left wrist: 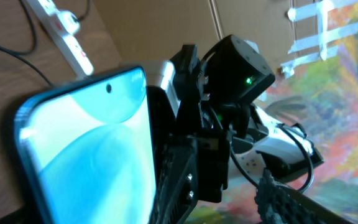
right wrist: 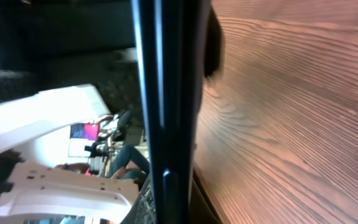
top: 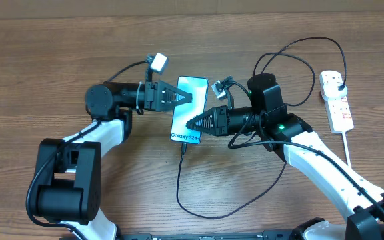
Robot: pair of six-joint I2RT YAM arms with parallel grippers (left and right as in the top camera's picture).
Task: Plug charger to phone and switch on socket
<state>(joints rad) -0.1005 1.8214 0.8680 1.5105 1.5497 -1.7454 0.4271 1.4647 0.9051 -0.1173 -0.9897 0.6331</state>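
Observation:
The phone (top: 191,110) is held above the table's middle with its light blue screen up and "Galaxy S24" along its near edge. My right gripper (top: 191,123) is shut on its right edge; the right wrist view shows the phone (right wrist: 166,93) edge-on between the jaws (right wrist: 166,211). My left gripper (top: 191,95) is at the phone's upper left edge with its fingers apart (left wrist: 229,205) beside the screen (left wrist: 86,149). The charger's thin black cable (top: 179,193) reaches the phone's bottom edge. Its white plug (top: 339,87) sits in the white socket (top: 337,100). The socket's switch state is too small to tell.
The charger cable loops near the table's front and arcs behind the right arm (top: 312,147). The socket's thick white cord (top: 345,143) runs toward the front right. The phone's screen and the right arm share the left wrist view. The socket (left wrist: 67,37) shows behind the phone.

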